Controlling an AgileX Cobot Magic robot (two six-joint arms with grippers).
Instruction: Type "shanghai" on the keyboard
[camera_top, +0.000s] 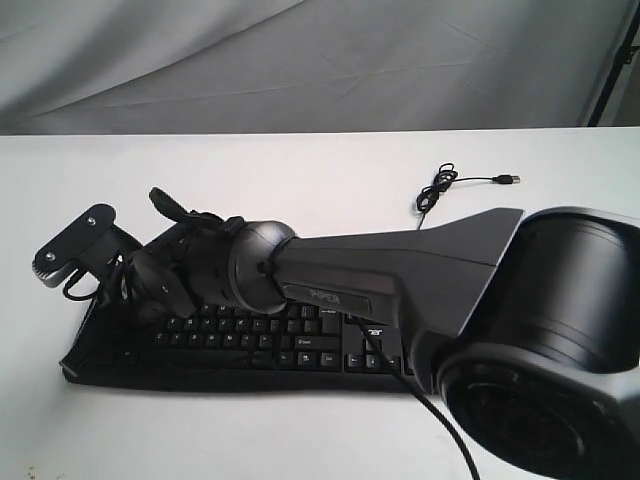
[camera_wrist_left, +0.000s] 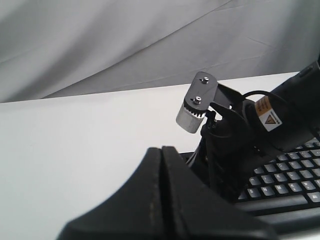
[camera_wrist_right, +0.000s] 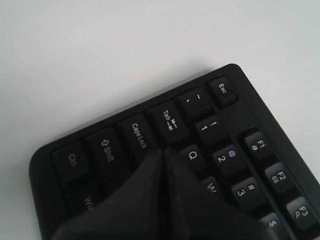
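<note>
The black keyboard (camera_top: 300, 345) lies on the white table near its front edge, and its thin USB cable (camera_top: 440, 190) curls behind it. My right arm (camera_top: 400, 260) reaches across it to the left end. My right gripper (camera_wrist_right: 163, 149) is shut on nothing, with its tips down at the keys (camera_wrist_right: 107, 150) between Caps Lock and Q; the key under the tips is hidden. My left gripper (camera_wrist_left: 161, 148) is shut and empty, held above the table left of the keyboard (camera_wrist_left: 290, 185). It faces the right arm's wrist camera bracket (camera_wrist_left: 197, 102).
The right arm's big base joint (camera_top: 560, 330) fills the front right and hides the keyboard's right end. The USB plug (camera_top: 508, 179) lies loose on the table (camera_top: 250, 170). A grey cloth hangs behind, and a black pole (camera_top: 615, 60) stands at the far right.
</note>
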